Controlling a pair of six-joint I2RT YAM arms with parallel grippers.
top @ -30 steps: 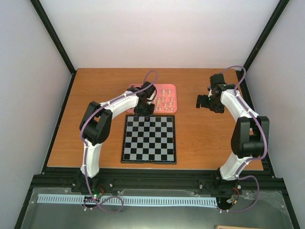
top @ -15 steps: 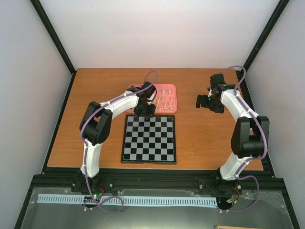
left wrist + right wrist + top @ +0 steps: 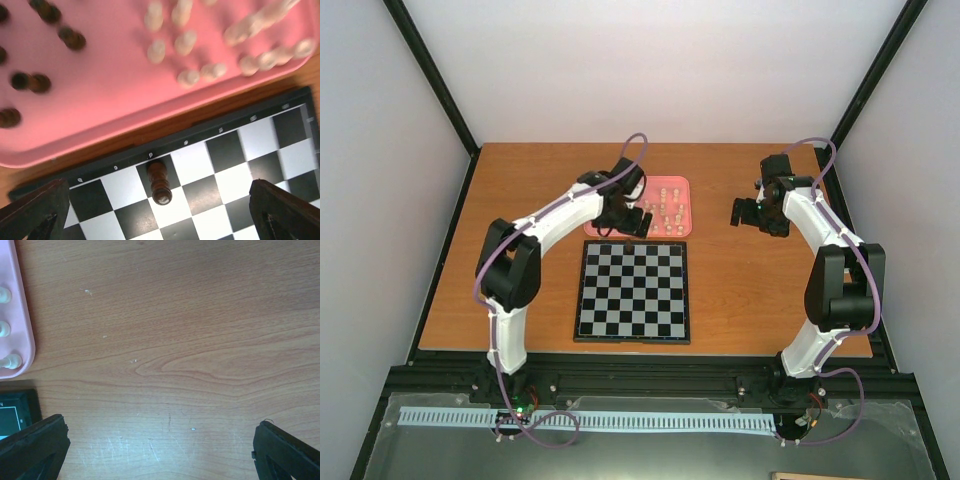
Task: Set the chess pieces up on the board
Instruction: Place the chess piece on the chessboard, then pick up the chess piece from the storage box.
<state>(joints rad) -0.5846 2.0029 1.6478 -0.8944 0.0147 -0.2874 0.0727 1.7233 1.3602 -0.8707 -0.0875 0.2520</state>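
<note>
Left wrist view: left gripper (image 3: 157,200) spread wide, clamping nothing.
Between its matte black fingers (image 3: 35,212), untouched, one turned dark-brown chess piece (image 3: 159,181) stands on the glossy board (image 3: 235,150), edge row. Beyond, the smooth pink tray (image 3: 115,100) holds blurred cream pieces (image 3: 187,42), probably upright. The right gripper (image 3: 160,425) gapes over the grained table (image 3: 175,340).

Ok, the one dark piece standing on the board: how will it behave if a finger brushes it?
The dark piece looks tall and slim on a small base, so a sideways brush would probably topple it. The board looks smooth, so it may slide too. Its round turned body would likely roll once down.
</note>
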